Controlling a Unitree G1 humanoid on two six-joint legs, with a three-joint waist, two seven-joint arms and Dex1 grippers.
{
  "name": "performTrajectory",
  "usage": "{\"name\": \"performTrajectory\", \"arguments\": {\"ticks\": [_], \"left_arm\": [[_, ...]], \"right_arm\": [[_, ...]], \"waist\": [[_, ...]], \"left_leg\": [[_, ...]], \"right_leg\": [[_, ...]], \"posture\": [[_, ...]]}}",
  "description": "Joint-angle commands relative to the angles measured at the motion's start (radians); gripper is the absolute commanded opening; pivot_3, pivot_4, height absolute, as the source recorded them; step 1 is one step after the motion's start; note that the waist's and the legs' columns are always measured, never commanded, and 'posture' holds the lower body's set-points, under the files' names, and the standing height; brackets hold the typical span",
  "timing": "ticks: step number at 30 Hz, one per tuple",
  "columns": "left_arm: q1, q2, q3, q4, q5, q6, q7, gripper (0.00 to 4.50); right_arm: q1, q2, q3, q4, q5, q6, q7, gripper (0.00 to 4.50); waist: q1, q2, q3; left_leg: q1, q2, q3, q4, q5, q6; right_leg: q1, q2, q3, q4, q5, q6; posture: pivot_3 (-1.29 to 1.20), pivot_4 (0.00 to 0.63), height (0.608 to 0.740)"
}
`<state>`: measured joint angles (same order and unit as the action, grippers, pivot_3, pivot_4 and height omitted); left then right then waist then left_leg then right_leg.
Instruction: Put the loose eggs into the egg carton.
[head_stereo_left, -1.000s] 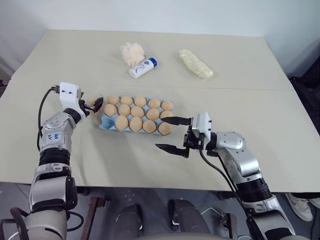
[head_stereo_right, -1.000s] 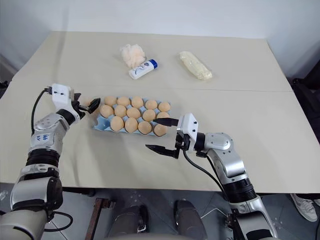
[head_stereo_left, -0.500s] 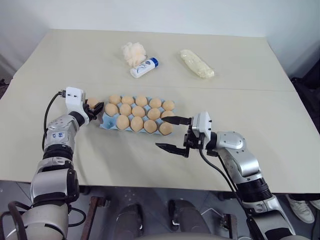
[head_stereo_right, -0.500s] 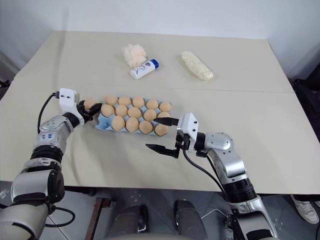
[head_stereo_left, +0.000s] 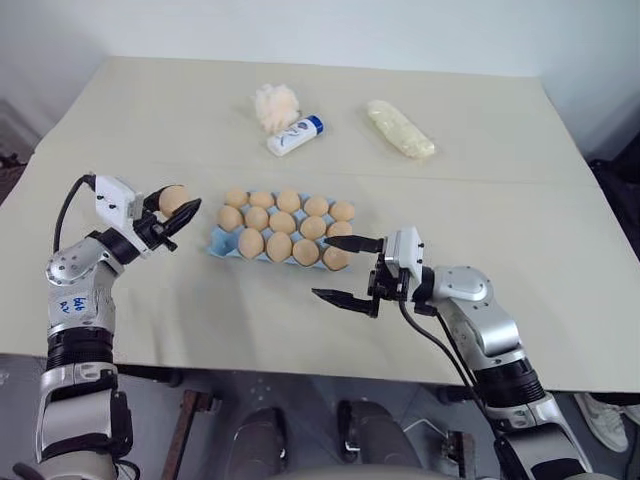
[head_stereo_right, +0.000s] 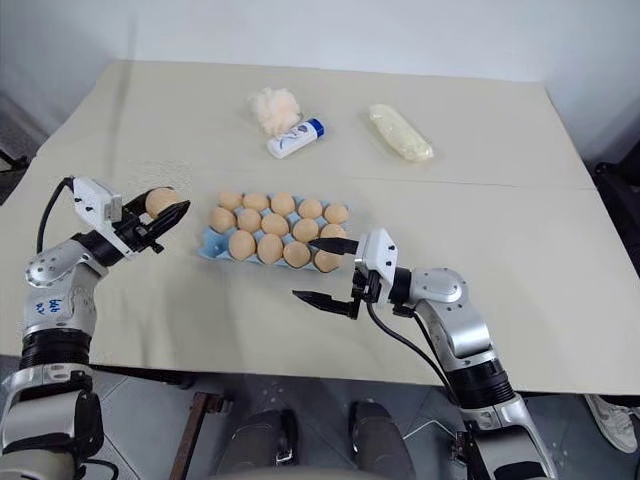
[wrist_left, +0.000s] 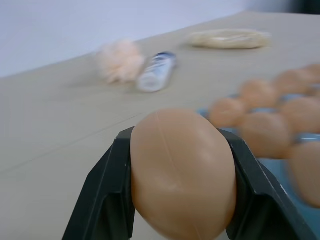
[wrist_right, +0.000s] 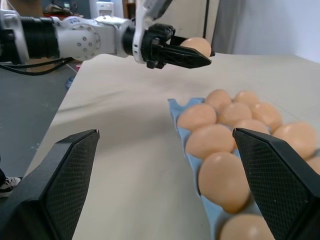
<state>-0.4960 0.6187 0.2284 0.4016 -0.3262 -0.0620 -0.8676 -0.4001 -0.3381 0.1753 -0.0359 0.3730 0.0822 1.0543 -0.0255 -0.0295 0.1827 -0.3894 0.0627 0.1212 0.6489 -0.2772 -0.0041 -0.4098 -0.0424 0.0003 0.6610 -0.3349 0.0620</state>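
In your left wrist view, the egg (wrist_left: 182, 172) filled the gap between the black fingers (wrist_left: 107, 195), and the bottom edge cut all of them off. Behind it the egg carton (wrist_left: 280, 167) and white bottle (wrist_left: 156, 72) were blurred, the label unreadable.

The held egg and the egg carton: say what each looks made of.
The egg gripped in the left tool looks like moulded plastic, not shell: smooth with a soft sheen, an even orange-tan colour, and a fine seam line running along it. The egg carton looks like moulded pulp or thin plastic: light blue, matte, with pressed round cups; which of the two, the look leaves open.
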Motion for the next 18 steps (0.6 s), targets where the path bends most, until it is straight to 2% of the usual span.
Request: {"name": "performTrajectory", "arguments": {"ticks": [1, 10, 18], "left_arm": [[0.012, -0.015, -0.042, -0.127, 0.004, 0.04, 0.008, 1.76], [0.095, -0.003, -0.048, -0.193, -0.005, 0.116, -0.006, 1.76], [0.125, 0.011, -0.004, -0.168, 0.01, 0.083, 0.032, 4.19]], "right_arm": [[-0.001, 0.017, -0.002, -0.012, 0.0, -0.021, -0.016, 4.5], [0.007, 0.023, -0.002, -0.022, -0.002, -0.022, -0.032, 4.5], [0.001, 0.025, -0.004, -0.016, -0.004, -0.027, -0.038, 4.5]], "waist": [[-0.001, 0.0, 0.0], [-0.018, 0.0, 0.0], [-0.015, 0.0, 0.0]], "left_leg": [[0.0, 0.0, 0.0, 0.0, 0.0, 0.001], [0.001, 0.001, 0.001, -0.002, 0.001, 0.0], [0.001, 0.0, 0.001, -0.001, 0.001, 0.0]], "right_leg": [[0.0, 0.0, 0.0, 0.0, 0.0, 0.0], [-0.001, 0.001, 0.001, 0.001, 0.0, 0.0], [-0.001, 0.0, 0.001, 0.001, 0.0, 0.0]], "posture": [[0.0, 0.15, 0.74], [0.0, 0.15, 0.74], [0.0, 0.15, 0.74]]}}
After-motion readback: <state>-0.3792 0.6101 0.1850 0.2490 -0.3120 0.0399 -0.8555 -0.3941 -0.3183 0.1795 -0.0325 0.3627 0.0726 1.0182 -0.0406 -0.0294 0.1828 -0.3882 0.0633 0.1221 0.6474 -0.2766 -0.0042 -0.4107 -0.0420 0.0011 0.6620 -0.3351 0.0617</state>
